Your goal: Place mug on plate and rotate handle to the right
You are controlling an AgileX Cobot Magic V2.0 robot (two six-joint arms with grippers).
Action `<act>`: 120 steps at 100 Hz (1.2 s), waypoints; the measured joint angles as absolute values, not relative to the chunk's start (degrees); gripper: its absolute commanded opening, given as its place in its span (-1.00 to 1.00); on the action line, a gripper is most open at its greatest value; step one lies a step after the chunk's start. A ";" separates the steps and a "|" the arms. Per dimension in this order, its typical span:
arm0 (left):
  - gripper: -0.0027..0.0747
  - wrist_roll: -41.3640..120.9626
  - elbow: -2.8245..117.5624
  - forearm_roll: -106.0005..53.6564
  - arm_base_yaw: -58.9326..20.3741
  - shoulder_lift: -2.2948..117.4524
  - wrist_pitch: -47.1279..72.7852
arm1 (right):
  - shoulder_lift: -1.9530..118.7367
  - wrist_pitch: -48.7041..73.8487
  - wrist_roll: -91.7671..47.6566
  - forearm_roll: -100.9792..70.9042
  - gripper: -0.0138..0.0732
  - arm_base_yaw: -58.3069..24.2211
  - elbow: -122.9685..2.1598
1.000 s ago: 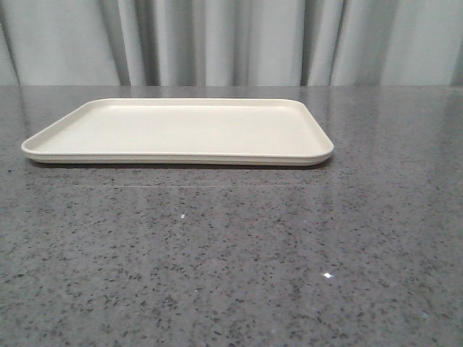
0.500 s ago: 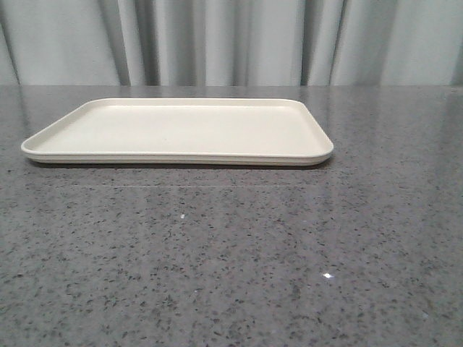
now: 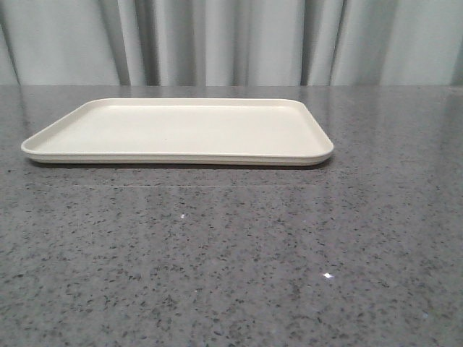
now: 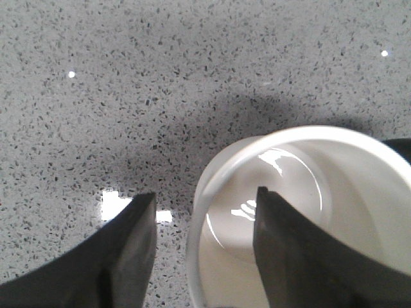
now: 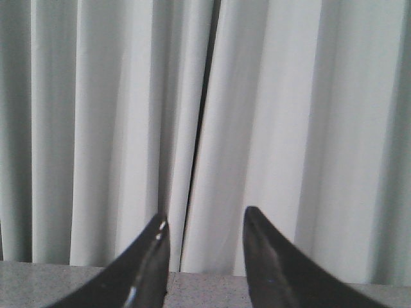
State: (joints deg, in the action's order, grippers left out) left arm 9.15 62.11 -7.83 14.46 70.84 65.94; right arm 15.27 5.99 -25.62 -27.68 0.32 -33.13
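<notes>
**Left gripper straddling the mug's rim, nothing stirring over the tray**

The mug [image 4: 302, 218] is sitting on the speckled grey table [image 4: 160, 83], seen from straight above through the left wrist camera, its white rim and glossy inside filling the space under the left gripper [image 4: 202, 212]. One finger is hanging inside the mug's mouth, the other is standing outside the wall, with the near rim between them. The jaws are spread apart and I cannot see them pressing the wall yet, so the mug is not being held. A dark sliver at the mug's far side, away from the fingers, may be the handle [image 4: 399, 146], but it is cut off by the frame edge.

In the front view nothing is changing from a second ago: the cream plate [image 3: 177, 155] is lying bare in the same spot, and neither arm is entering that view. To my eye the task is at the grasp, with the carry and the handle turn to come.

The right gripper [image 5: 204, 224] is pointing at the pale curtain [image 5: 257, 115], fingers parted and holding nothing. The smiley print is out of sight, and the mug never shows in the front view, so its place relative to the plate is not something I can tell.
</notes>
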 measured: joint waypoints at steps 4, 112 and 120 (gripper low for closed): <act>-0.07 9.15 62.11 -7.83 14.46 70.84 65.94 | 15.27 5.99 -25.62 -27.68 0.00 0.32 -33.13; -0.98 10.44 59.80 -8.38 14.46 70.93 64.37 | 15.27 5.99 -25.62 -27.68 0.00 0.32 -33.13; -0.98 10.76 59.80 -9.01 14.46 70.93 64.10 | 15.27 5.99 -25.62 -27.68 0.00 0.32 -33.13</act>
